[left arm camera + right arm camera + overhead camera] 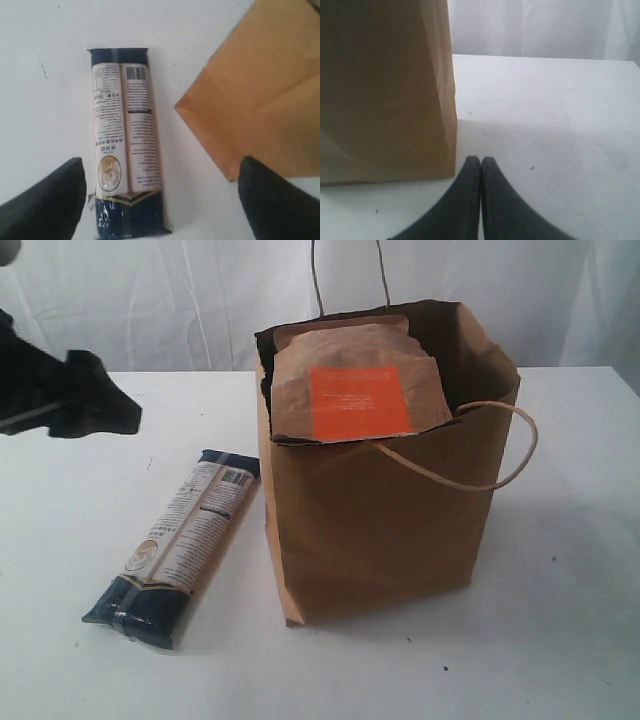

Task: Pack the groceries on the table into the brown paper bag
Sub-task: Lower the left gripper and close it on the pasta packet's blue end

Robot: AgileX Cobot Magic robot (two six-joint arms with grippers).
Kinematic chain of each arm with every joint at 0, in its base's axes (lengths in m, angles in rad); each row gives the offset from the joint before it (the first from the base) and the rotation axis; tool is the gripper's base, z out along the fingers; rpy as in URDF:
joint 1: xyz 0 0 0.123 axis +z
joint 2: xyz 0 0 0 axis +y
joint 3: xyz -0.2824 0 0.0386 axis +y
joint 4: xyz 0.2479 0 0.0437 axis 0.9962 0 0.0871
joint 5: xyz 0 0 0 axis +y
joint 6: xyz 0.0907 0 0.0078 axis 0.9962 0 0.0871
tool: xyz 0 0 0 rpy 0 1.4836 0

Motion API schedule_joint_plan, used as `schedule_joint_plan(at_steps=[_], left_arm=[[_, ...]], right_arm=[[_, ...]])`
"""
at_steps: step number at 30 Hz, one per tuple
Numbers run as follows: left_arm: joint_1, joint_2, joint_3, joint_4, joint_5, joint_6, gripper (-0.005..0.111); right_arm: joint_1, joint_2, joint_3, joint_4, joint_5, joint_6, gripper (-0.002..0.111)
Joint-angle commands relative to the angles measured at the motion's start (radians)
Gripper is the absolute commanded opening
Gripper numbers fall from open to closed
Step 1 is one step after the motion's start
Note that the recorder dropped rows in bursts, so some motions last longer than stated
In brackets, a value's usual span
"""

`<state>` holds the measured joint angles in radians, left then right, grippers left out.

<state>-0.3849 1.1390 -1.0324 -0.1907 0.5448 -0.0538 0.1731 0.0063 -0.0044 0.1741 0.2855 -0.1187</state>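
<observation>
Pasta packet (180, 540): flat on the worktop (560, 640) just left of the brown paper bag (380, 530), long axis near-left to far-right, below the left claw (160, 162), released and empty, spanning its width; right claw (480, 160) clenched beyond the bag.

The plain white table (560, 620) is wide and flat, its surface bare over most of the near and right side apart from a few tiny dark specks (445, 670). Two things rest directly on it. A large brown paper bag (380, 530) stands upright on its base near the middle. To its left a long pasta packet (180, 540) lies flat, dark blue at both ends and beige with printed text and a barcode between. The packet's far end comes close to the bag's lower left edge, with a strip of tabletop showing between them.
</observation>
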Motion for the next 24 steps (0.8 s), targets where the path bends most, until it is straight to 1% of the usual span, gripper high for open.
schedule_joint_plan(at_steps=[1,2,3,6,10,14,19,24], left_arm=[[-0.001,0.161,-0.005,-0.004,-0.099,-0.021,0.085],[-0.001,0.188,-0.005,-0.004,-0.115,-0.021,0.085],[-0.001,0.25,-0.006,-0.018,-0.147,-0.037,0.085],[-0.001,0.355,-0.042,-0.031,-0.149,-0.037,0.085],[-0.001,0.447,-0.154,-0.032,-0.189,-0.029,0.085],[-0.017,0.545,-0.261,-0.028,-0.182,0.01,0.085],[-0.024,0.662,-0.341,-0.016,-0.181,0.01,0.085],[-0.026,0.778,-0.388,0.021,-0.186,0.01,0.085]], right_arm=[[-0.004,-0.006,0.004,-0.006,-0.011,0.003,0.0],[-0.004,-0.006,0.004,-0.006,-0.011,0.003,0.0],[-0.004,-0.006,0.004,-0.006,-0.011,0.003,0.0],[-0.004,-0.006,0.004,-0.006,-0.011,0.003,0.0],[-0.004,-0.006,0.004,-0.006,-0.011,0.003,0.0],[-0.004,-0.006,0.004,-0.006,-0.011,0.003,0.0],[-0.004,-0.006,0.004,-0.006,-0.011,0.003,0.0],[-0.004,-0.006,0.004,-0.006,-0.011,0.003,0.0]])
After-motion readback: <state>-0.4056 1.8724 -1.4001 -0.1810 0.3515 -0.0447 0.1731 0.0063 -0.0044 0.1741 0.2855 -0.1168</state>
